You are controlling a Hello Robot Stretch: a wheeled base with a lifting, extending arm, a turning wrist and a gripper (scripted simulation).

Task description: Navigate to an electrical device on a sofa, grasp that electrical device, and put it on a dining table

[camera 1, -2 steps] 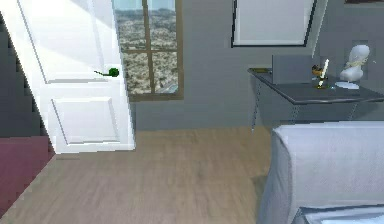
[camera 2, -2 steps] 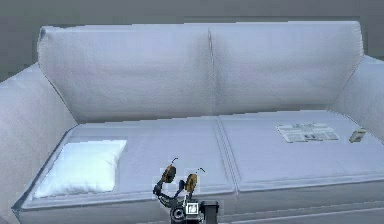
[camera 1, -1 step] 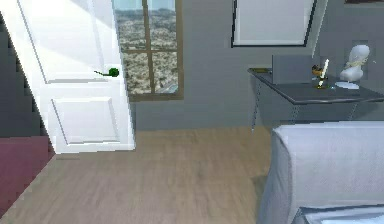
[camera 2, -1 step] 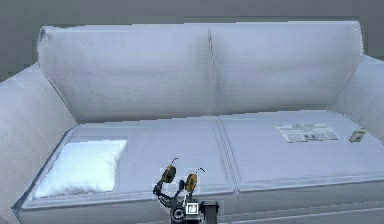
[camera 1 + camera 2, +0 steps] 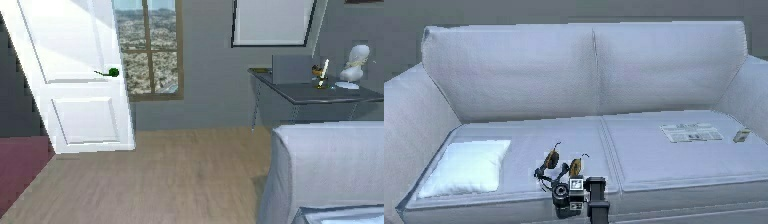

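Navigation looks done: gripper (image 5: 567, 158) shows at the sofa (image 5: 514, 70) seat's front edge, lower centre; I cannot tell whether it holds anything. At right lies a small object (image 5: 741, 135), perhaps the device; grasp and delivery remain.

I'm seeing a plain pale grey fabric sofa (image 5: 584, 70). A white square cushion (image 5: 469, 165) is lying on its left seat and a white sheet with grey print (image 5: 689, 131) on its right seat. The black gripper (image 5: 570, 155) is showing dark against the near seat edge. Ahead, a white panelled door (image 5: 75, 75) is carrying a dark green handle (image 5: 113, 72). The light brown wooden plank floor (image 5: 180, 165) is meeting a dark red rug (image 5: 20, 165) at the left. A white bust (image 5: 352, 65) is standing on a dark grey desk (image 5: 300, 95).
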